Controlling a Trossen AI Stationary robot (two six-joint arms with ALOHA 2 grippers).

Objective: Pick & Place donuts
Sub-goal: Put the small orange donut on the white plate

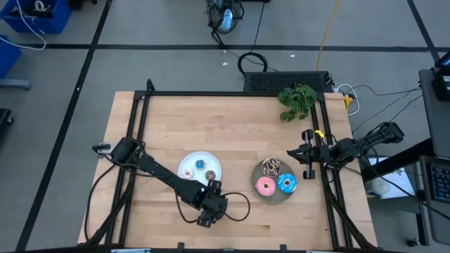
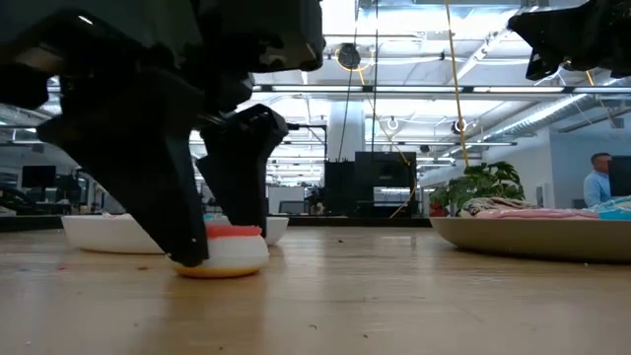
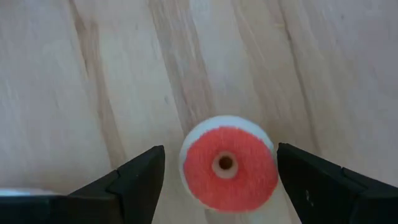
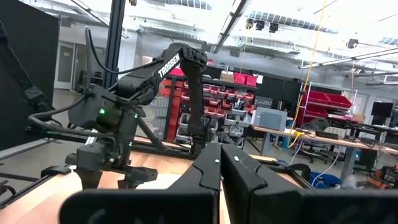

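A tiny red-orange donut (image 3: 227, 167) with a whitish underside lies flat on the bare wood near the table's near edge, also seen in the low view (image 2: 229, 248). My left gripper (image 3: 221, 180) points straight down over it, open, one finger on each side with a gap to the donut. In the high view the gripper (image 1: 207, 213) hides it. The white plate (image 1: 188, 163) carries tiny blue, brown and whitish-pink donuts. The grey plate (image 1: 275, 198) holds the speckled (image 1: 271, 167), pink (image 1: 266, 186) and blue (image 1: 287, 184) donuts. My right gripper (image 1: 294, 152) waits shut by the right edge.
A green plant sprig (image 1: 297, 100) lies at the far right corner beside a black box (image 1: 288, 81). A black frame rail (image 1: 232, 93) runs along the table's far edge. Bare wood stretches between the two plates and across the far half. A person (image 2: 596, 177) stands in the room behind.
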